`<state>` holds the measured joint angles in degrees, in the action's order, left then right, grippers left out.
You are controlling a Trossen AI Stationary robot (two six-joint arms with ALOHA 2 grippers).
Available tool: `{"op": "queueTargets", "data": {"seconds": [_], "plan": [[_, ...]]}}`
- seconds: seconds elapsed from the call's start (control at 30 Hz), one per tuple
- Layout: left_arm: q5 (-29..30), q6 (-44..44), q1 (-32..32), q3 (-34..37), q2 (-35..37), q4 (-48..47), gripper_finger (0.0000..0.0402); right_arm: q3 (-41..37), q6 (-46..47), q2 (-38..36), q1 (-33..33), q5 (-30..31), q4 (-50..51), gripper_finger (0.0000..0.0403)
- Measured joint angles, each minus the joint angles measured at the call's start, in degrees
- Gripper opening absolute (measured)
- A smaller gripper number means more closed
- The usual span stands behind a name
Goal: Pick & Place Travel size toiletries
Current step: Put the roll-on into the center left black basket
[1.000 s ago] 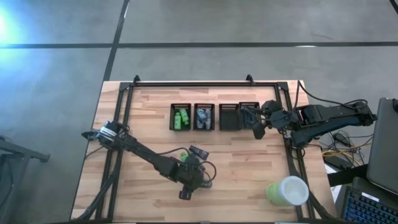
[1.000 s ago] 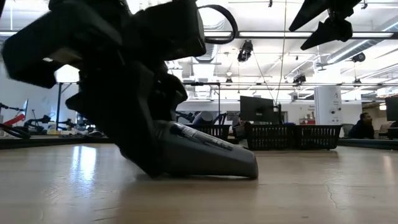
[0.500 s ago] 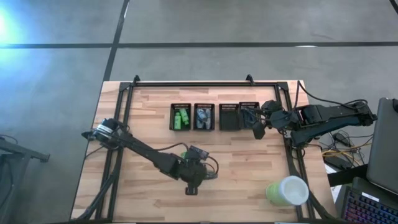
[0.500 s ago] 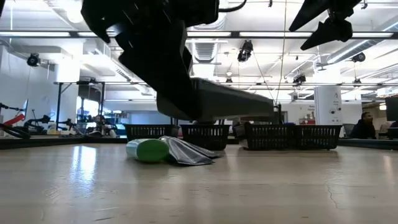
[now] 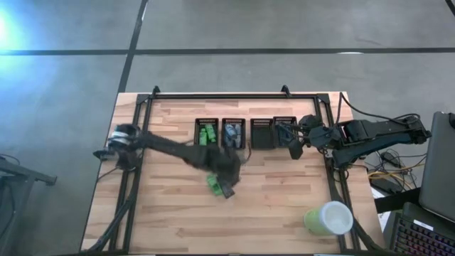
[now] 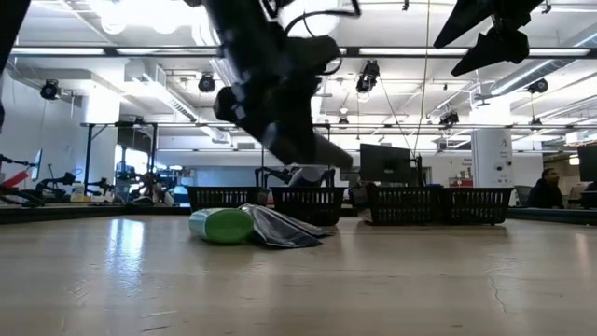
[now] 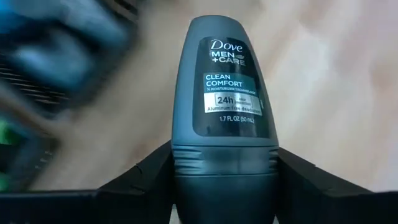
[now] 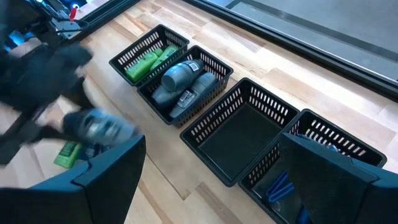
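My left gripper (image 7: 224, 180) is clamped on a dark grey tapered roll-on deodorant bottle with a teal-and-white label (image 7: 225, 112); in the left wrist view one black finger (image 7: 146, 180) presses each side of its lower body, with the rounded end pointing away from me over pale wood. In the high view this gripper (image 5: 226, 186) sits just below the centre of the frame, blurred, over the light butcher-block table (image 5: 170, 220), and in the low view the bottle (image 6: 312, 149) hangs clear of the tabletop in the upper middle. I judge this to be the carry step: the bottle is lifted and has yet to be put away. Beside my gripper in the high view a bright green packet (image 5: 213, 184) lies on the wood, and the low view shows a green item (image 6: 220, 225) touching a flat grey pouch (image 6: 280, 229), both unsorted. Higher in the high view stands a row of four black mesh bins; the second from the left (image 5: 233, 133) already holds grey bottles (image 8: 179, 78), so I think the next move calls for bringing my bottle over that bin, lowering it and opening. My right gripper (image 5: 293, 146) waits with its jaws wide at the right end of the row, and a pale green-white cup (image 5: 329, 217) stands at lower right.
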<state>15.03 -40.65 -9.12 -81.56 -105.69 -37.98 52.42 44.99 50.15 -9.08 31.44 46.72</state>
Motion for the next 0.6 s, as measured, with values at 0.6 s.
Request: {"op": "queueTargets", "data": {"seconds": [0.6], "plan": [[4.0, -26.3, 15.0, -0.7, 1.2, 25.2, 0.0207, -0.4, 0.0, 0.0, 0.0, 0.0, 1.1, 0.0363]]}}
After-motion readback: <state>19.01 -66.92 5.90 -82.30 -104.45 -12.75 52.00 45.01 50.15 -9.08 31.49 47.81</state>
